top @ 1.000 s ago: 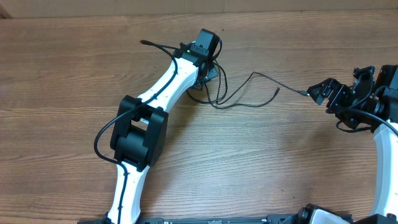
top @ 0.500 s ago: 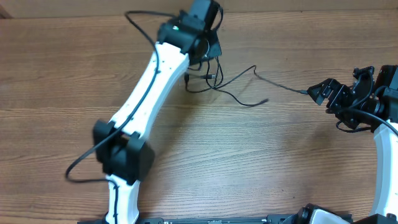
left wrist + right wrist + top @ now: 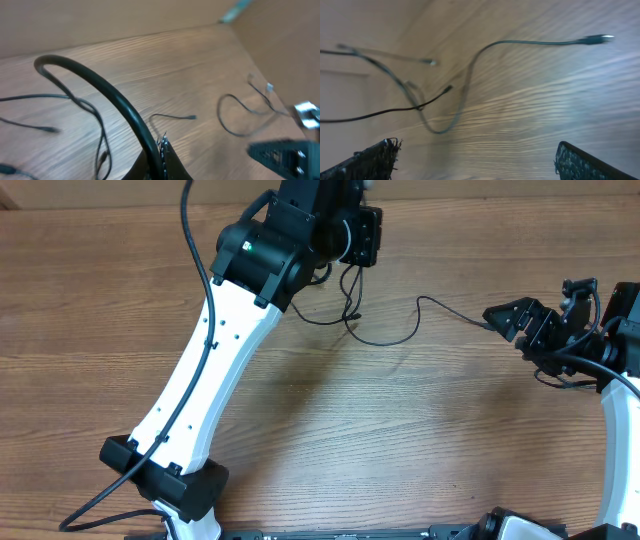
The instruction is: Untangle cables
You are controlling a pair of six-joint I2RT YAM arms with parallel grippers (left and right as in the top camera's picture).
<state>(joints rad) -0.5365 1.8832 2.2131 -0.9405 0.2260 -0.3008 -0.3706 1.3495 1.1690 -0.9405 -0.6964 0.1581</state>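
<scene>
Cables (image 3: 352,315) hung tangled from left gripper (image 3: 162,149), jaws pinched shut on them, likely held up to loosen knot. Right gripper (image 3: 508,318) sat beside cables' loose end, jaws wide, ready to grab.

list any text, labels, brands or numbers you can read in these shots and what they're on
None can be read in any view.
The left arm and right arm show plain white and black casings with no legible label from overhead.
The cables are plain black, and the table shows only wood grain.
Both wrist views are too blurred to show print.
</scene>
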